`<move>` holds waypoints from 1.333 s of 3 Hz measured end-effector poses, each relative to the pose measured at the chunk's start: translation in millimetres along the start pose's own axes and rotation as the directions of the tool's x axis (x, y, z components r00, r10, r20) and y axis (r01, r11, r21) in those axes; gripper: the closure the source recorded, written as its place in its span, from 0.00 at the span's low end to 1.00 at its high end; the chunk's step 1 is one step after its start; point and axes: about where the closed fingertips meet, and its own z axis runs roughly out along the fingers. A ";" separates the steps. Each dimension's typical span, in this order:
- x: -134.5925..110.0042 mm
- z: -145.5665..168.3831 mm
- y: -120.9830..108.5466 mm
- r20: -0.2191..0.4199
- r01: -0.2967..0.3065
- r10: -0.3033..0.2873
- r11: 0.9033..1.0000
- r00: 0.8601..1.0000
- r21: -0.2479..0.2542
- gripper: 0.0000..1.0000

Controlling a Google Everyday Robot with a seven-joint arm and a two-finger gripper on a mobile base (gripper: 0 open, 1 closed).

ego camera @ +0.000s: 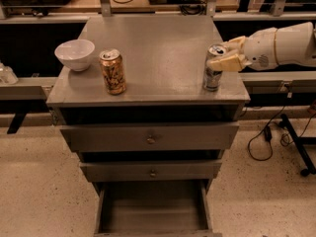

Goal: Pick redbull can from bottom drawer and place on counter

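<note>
The redbull can [212, 78], slim and silver with dark markings, stands upright on the counter [158, 48] near its front right corner. My gripper [218, 54] reaches in from the right. Its cream fingers [228, 63] sit on either side of the can's upper part, opening. The bottom drawer [150, 214] is pulled open below, and its flat grey inside shows nothing in it.
A gold-brown can [113, 72] stands at the counter's front left, with a white bowl [75, 54] beside it at the left edge. Two knobbed drawers [150, 138] above the bottom one are shut. Cables and a stand leg lie on the floor at right.
</note>
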 end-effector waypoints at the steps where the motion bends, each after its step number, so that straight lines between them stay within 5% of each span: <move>1: -0.5 1.9 0.1 0.001 -0.001 0.001 1.000 1.000 -0.003 0.12; 2: -0.9 4.1 1.1 0.002 0.000 0.000 1.000 1.000 -0.007 0.00; 3: -0.9 4.1 1.1 0.002 0.000 0.000 1.000 1.000 -0.007 0.00; 4: 13.1 -31.7 4.3 0.011 -0.017 0.017 0.998 1.000 0.052 0.00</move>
